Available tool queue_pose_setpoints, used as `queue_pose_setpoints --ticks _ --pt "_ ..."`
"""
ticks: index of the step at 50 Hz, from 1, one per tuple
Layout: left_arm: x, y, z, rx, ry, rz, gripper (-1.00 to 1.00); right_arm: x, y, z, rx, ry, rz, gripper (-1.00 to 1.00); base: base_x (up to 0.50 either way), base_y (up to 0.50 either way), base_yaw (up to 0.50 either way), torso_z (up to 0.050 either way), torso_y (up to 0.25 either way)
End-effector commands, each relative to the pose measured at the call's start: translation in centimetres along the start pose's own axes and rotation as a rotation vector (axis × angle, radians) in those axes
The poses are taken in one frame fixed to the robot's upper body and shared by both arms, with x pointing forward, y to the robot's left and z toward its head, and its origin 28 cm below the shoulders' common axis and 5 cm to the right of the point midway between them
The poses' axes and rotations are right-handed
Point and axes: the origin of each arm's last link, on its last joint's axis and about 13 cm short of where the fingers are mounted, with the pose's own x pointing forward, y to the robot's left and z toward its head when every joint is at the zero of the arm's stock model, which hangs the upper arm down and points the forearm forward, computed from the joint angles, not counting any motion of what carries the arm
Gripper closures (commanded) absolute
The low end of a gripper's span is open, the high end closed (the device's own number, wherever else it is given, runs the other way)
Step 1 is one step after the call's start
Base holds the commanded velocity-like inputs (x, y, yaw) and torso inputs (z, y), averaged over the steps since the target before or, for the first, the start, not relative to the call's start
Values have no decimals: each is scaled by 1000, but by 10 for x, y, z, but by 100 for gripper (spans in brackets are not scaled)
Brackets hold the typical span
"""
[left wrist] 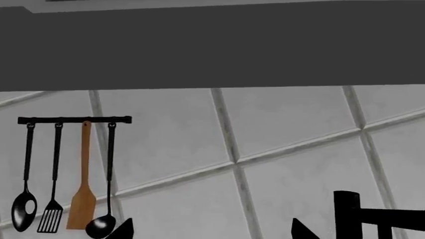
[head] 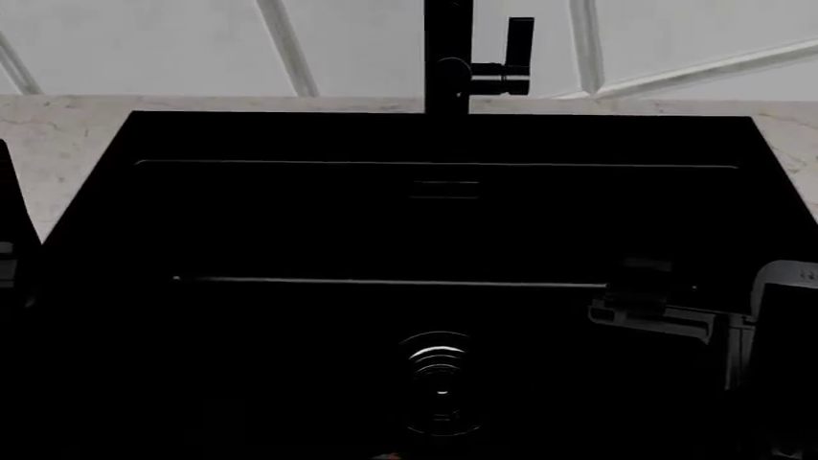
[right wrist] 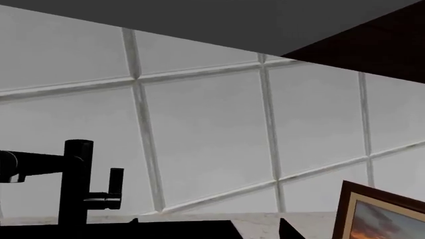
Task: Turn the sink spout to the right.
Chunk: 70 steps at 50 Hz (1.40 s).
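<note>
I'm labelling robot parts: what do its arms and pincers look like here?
Little shows. In the head view the right arm is boxy, black with grey edges; the left arm is a black sliver. Wrist views show only pointed black pincer fingertips.

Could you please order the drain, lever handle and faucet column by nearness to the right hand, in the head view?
1. drain, low, left of the right hand.
2. lever handle, far back.
3. faucet column, left of lever.
</note>
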Motion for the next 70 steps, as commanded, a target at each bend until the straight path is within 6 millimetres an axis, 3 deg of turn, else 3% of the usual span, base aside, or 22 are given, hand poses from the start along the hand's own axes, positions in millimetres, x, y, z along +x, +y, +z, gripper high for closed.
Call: queue_pose_setpoints --ticks 1,70 --pt "1 -1 0 -1 1 -4 -100 -1 -1 -1 1 1 -4 -100 211 0 0 0 0" --pt "-1 -2 -7 0 55 15 -100 0 3 -3 8 17 0 -100 65 0 0 0 0"
